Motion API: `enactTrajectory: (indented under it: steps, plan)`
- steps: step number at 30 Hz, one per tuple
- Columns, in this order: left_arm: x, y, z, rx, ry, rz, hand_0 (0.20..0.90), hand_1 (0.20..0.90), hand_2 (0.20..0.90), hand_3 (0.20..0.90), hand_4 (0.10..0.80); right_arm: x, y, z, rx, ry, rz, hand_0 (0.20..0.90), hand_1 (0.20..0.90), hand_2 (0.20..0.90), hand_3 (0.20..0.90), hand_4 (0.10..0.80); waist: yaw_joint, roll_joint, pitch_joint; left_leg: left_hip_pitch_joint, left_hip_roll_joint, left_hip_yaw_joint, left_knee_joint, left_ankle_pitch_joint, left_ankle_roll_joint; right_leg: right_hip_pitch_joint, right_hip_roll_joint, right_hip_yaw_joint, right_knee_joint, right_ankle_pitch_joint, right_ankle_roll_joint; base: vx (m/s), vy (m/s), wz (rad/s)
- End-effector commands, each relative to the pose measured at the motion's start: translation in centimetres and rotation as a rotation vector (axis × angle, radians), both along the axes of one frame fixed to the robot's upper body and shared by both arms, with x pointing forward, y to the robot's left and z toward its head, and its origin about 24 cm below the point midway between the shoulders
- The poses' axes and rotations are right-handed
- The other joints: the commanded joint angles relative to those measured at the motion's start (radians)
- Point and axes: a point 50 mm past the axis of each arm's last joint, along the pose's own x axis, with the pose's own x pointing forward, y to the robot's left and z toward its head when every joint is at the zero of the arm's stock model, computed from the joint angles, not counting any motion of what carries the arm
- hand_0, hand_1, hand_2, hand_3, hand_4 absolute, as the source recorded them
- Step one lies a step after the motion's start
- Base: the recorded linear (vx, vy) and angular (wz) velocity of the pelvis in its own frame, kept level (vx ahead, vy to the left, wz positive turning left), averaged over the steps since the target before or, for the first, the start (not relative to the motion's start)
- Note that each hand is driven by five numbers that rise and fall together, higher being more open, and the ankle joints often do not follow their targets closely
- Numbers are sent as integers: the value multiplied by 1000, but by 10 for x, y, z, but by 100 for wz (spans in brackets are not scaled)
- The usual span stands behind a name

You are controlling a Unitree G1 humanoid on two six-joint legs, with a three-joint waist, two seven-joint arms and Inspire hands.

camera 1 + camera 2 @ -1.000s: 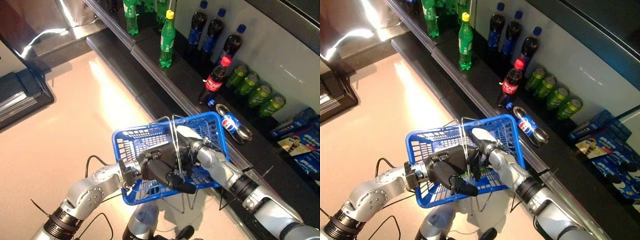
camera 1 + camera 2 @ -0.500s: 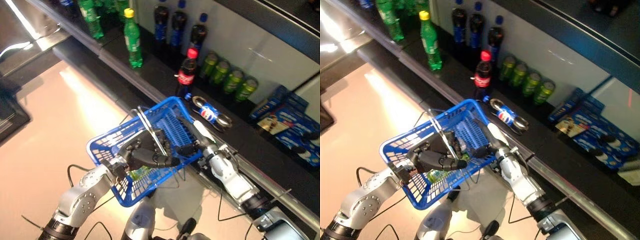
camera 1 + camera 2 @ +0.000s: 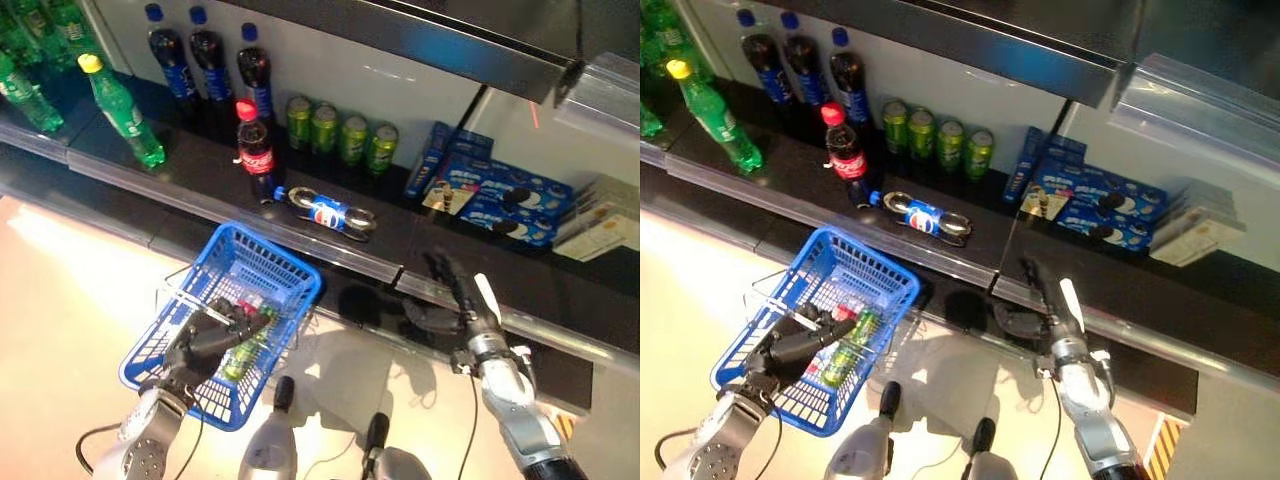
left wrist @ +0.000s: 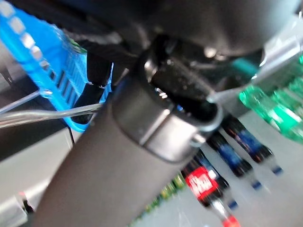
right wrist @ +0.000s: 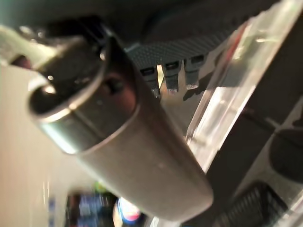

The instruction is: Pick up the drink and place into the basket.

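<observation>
The blue basket (image 3: 283, 262) hangs off the floor in front of the lower shelf, at the left. My left hand (image 3: 205, 338) is shut on its thin wire handles (image 4: 42, 116). A green drink (image 3: 243, 352) lies inside the basket beside something red. My right hand (image 3: 458, 288) is at the right, by the shelf's front edge, with straight fingers and nothing in it. It is well apart from the basket.
On the dark shelf (image 3: 420, 255) stand a red-capped cola bottle (image 3: 257, 140), dark bottles with blue caps (image 3: 195, 60), green cans (image 3: 340, 125) and a green bottle with a yellow cap (image 3: 118, 100). A blue drink (image 3: 330, 212) lies on its side. Blue boxes (image 3: 490, 185) are at the right.
My right hand has come out of the basket and swung right to the shelf's edge. The green drink now lies in the basket. The camera has shifted right along the shelf.
</observation>
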Motion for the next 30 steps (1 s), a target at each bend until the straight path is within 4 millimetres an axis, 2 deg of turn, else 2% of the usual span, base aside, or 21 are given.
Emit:
enactTrajectory:
  steps: [1, 6, 10, 15, 16, 18, 21, 23, 30]
  plan:
    - [31, 12, 68, 65, -492, 81, 300, 300, 300, 200, 100, -20, -16, -11, 64, -24, -32, 900, 900, 900, 900, 800, -38, 67, -311, 80, 41, 50, -3, -120, -23, -14, -9, 1, -2, 11, 29, 3, 4, -10]
    - [20, 26, 25, 91, -284, 155, 300, 300, 300, 200, 100, -45, -34, -40, 125, 89, -153, 900, 900, 900, 900, 800, -66, 69, -310, 91, 39, 59, -3, -130, -20, -15, -11, 15, -2, 13, 28, 4, 6, -10]
    - [8, 38, -8, 121, -106, 237, 300, 300, 300, 200, 100, -57, -42, -61, 139, 180, -235, 900, 900, 900, 900, 800, -78, 68, -311, 100, 33, 61, -3, -136, -16, -12, -9, 26, -2, 14, 26, 13, 10, -4]
    - [-16, 51, -52, 152, 102, 331, 300, 300, 300, 200, 100, -71, -49, -88, 133, 311, -311, 900, 900, 900, 900, 800, -84, 69, -310, 116, 28, 64, -3, -149, -14, -8, -10, 40, -2, 13, 25, 40, 47, -5]
    - [-26, 53, -67, 155, 185, 361, 300, 300, 300, 200, 100, -77, -52, -99, 120, 375, -331, 900, 900, 900, 900, 800, -84, 69, -308, 123, 24, 62, -3, -152, -12, -6, -12, 46, -2, 13, 25, 55, 83, -8]
    - [-38, 53, -83, 175, 273, 371, 300, 300, 300, 200, 100, -88, -58, -114, 142, 444, -379, 900, 900, 900, 900, 800, -79, 69, -307, 128, 22, 61, -3, -155, -9, -3, -13, 50, -2, 13, 24, 46, 81, -17]
    - [-48, 52, -96, 170, 349, 368, 300, 300, 300, 200, 100, -102, -64, -128, 169, 525, -433, 900, 900, 900, 900, 800, -72, 68, -308, 132, 19, 60, -3, -158, -6, -1, -15, 53, -2, 12, 24, 27, 57, -5]
    - [-57, 51, -107, 174, 431, 366, 300, 300, 300, 200, 100, -119, -69, -142, 183, 613, -471, 900, 900, 900, 900, 800, -68, 66, -312, 134, 15, 57, -3, -162, -3, 2, -14, 56, -2, 12, 25, 41, 38, -2]
    - [-75, 56, -123, 159, 561, 388, 300, 300, 300, 200, 100, -155, -73, -163, 194, 829, -492, 900, 900, 900, 900, 800, -71, 59, -314, 148, 15, 67, -3, -169, -1, 6, -14, 65, -2, 13, 24, 60, 29, -11]
